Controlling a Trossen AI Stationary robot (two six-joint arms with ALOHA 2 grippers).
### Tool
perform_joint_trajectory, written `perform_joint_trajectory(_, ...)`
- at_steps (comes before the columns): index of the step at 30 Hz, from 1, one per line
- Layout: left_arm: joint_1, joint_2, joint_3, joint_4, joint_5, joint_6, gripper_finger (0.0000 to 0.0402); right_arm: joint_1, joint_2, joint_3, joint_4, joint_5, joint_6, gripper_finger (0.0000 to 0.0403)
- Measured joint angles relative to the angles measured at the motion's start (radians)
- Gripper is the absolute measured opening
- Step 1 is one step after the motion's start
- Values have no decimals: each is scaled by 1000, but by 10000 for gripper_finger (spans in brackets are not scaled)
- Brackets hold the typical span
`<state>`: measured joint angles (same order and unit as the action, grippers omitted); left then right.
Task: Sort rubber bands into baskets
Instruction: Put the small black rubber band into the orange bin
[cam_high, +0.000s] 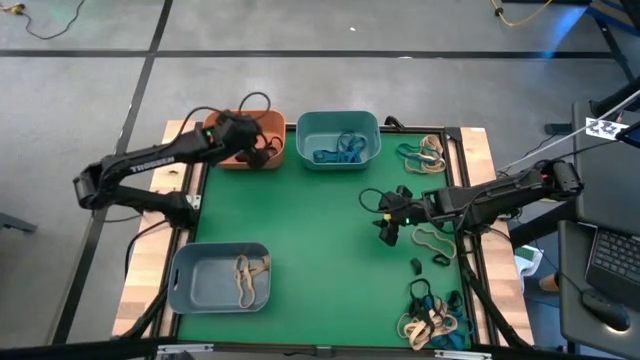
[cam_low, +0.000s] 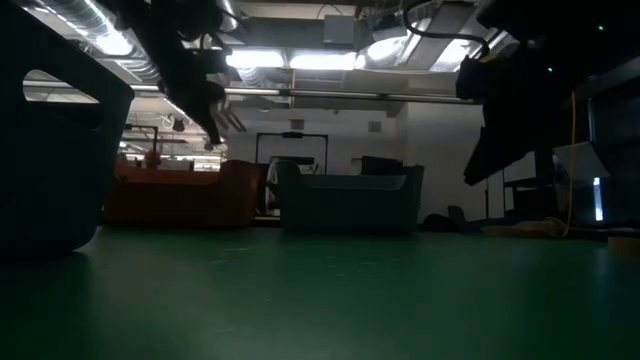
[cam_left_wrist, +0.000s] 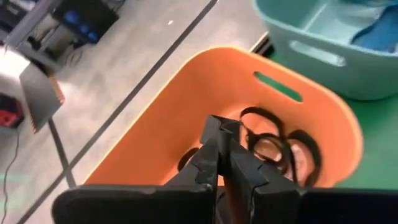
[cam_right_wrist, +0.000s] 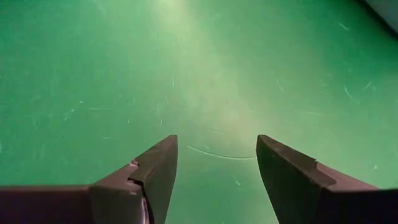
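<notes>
While thin black rubber bands (cam_left_wrist: 273, 146) lie curled as glossy loops on the smooth floor of the orange basket (cam_left_wrist: 186, 106) at the table's far left, the left gripper (cam_left_wrist: 221, 146) hangs over that basket with its dark, angular fingers pressed together; whether a band is caught between them cannot be told. Just right of the orange tub, the teal basket (cam_high: 338, 125) holds a tangle of blue-teal bands (cam_high: 338, 150). The grey-blue basket (cam_high: 195, 275), near left, holds a few tan loops (cam_high: 247, 280). More bands lie loose along the right edge: tan ones (cam_high: 425, 153) at the far end, a tan loop (cam_high: 433, 238) and small black ones (cam_high: 438, 260) midway, and a mixed heap (cam_high: 432, 318) at the near end. The right gripper (cam_right_wrist: 216, 165) hovers over bare, finely scuffed green mat (cam_right_wrist: 186, 74) right of centre, its wedge-shaped fingers spread and empty
</notes>
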<state>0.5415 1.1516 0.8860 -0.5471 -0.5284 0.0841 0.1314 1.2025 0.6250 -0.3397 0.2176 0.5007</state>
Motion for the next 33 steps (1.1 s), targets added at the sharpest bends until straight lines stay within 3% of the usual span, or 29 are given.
perform_joint_trajectory(4,33,4,0,3,2,-10,27,0,0,0,8,39,16,220)
perform_joint_trajectory(9,62,4,0,-51,13,-66,92,-1,0,0,32,77,19,220)
perform_joint_trajectory(15,99,4,32,-237,191,-162,145,-1,0,0,35,77,19,220)
perform_joint_trajectory(19,102,3,64,-343,195,-187,154,-1,0,0,40,77,19,220)
perform_joint_trajectory(26,62,2,86,-304,195,-207,155,-1,-1,1,12,44,16,220)
perform_joint_trajectory(33,-89,2,86,-207,198,-215,155,0,-51,65,-271,-2,17,220)
